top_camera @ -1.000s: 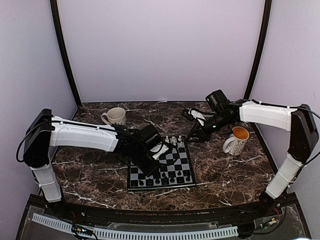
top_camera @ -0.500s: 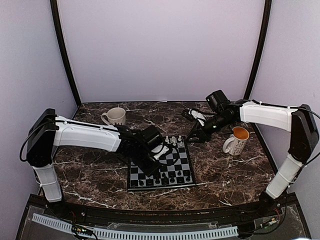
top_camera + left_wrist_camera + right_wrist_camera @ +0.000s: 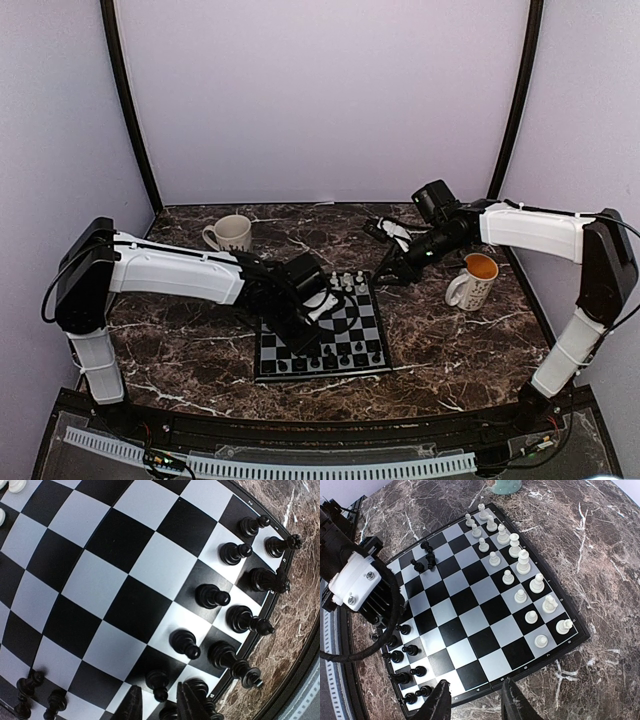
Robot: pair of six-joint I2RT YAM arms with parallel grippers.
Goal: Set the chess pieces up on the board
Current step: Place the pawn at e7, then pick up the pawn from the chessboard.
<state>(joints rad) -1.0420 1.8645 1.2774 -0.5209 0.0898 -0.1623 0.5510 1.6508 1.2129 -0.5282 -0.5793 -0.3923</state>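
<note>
Pincer L [image 3: 159,696] apart, blk pawn [image 3: 156,678] between tips | R pincer [image 3: 475,685] apart, empty

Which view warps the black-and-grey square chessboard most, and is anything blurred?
Left wrist: strong fisheye bows the black-and-grey square chessboard; tiny black chess pieces sharp. Right wrist: milder bend, sharp. Top external: board edges straight, pieces too small to resolve.

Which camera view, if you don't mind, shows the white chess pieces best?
The right wrist view: both rows of white chess pieces stand unobstructed along one edge of the board. The top external view shows only a few tiny ones; the left wrist view catches just a couple at its corner.
</note>
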